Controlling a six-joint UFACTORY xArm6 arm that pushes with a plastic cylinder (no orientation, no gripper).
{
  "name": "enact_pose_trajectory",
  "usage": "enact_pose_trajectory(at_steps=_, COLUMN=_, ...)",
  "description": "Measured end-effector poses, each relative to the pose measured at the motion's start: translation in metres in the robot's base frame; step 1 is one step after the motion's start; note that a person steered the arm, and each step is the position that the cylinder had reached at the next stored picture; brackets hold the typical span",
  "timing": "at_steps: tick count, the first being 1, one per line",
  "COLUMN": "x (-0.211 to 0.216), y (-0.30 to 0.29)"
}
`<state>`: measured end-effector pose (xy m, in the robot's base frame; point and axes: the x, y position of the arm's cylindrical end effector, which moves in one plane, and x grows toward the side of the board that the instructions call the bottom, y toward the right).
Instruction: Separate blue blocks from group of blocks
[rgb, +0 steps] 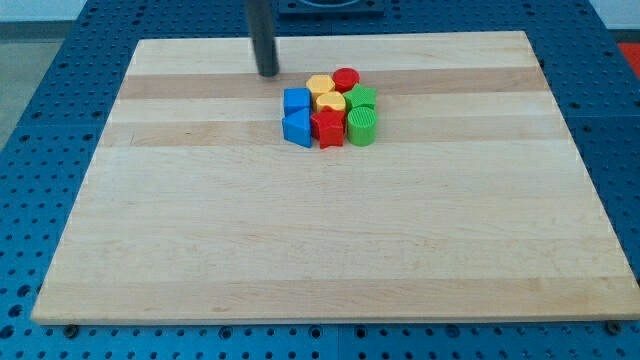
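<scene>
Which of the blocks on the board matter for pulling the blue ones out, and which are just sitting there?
Job:
blue cube
blue triangular block
my tip, above and to the left of the cluster, apart from it

Bystanders:
red cylinder
red star block
two yellow blocks
two green blocks

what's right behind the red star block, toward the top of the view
A yellow block touches the red star block from behind, with another yellow block and a red cylinder farther back. Their lower parts are covered. My tip stands apart, upper left.
</scene>
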<state>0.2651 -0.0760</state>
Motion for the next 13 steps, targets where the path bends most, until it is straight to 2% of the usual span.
enact_pose_trajectory(at_steps=4, x=0.0, y=0.004)
enact_pose_trajectory(at_steps=5, x=0.036, y=0.004)
enact_pose_trajectory(at_steps=7, x=0.038, y=0.023)
enact_pose_trajectory(at_steps=11, x=0.052, y=0.023)
enact_pose_trajectory(at_steps=13, x=0.077, y=0.023)
